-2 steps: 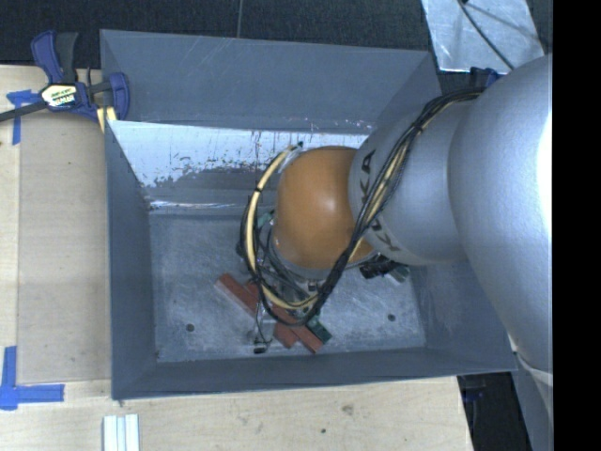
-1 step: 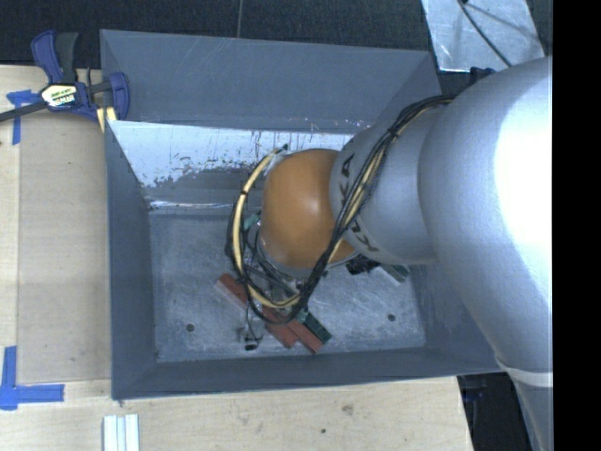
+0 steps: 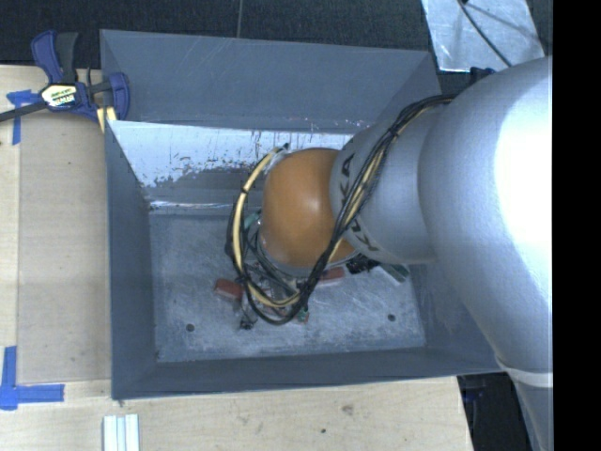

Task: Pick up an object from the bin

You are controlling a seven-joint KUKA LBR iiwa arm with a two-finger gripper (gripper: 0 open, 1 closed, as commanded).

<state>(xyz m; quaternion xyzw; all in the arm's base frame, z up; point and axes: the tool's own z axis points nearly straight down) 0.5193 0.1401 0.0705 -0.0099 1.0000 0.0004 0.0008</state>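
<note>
End effector [image 3: 248, 316] beside small reddish piece [image 3: 226, 289].

The grey metal bin [image 3: 131, 252] is sitting with its sloped walls running down to a flat, scuffed floor [image 3: 188, 271]. A small reddish-brown piece [image 3: 226, 289] is lying flat on this floor, left of the floor's middle. One dark dot [image 3: 191, 327] is showing on the bare floor just below and left of the reddish-brown piece, a second dark dot [image 3: 390, 318] is sitting well to its right, and a small greenish bit [image 3: 398, 272] is lying far to its right, partly hidden under the robot's arm [image 3: 488, 205].
</note>
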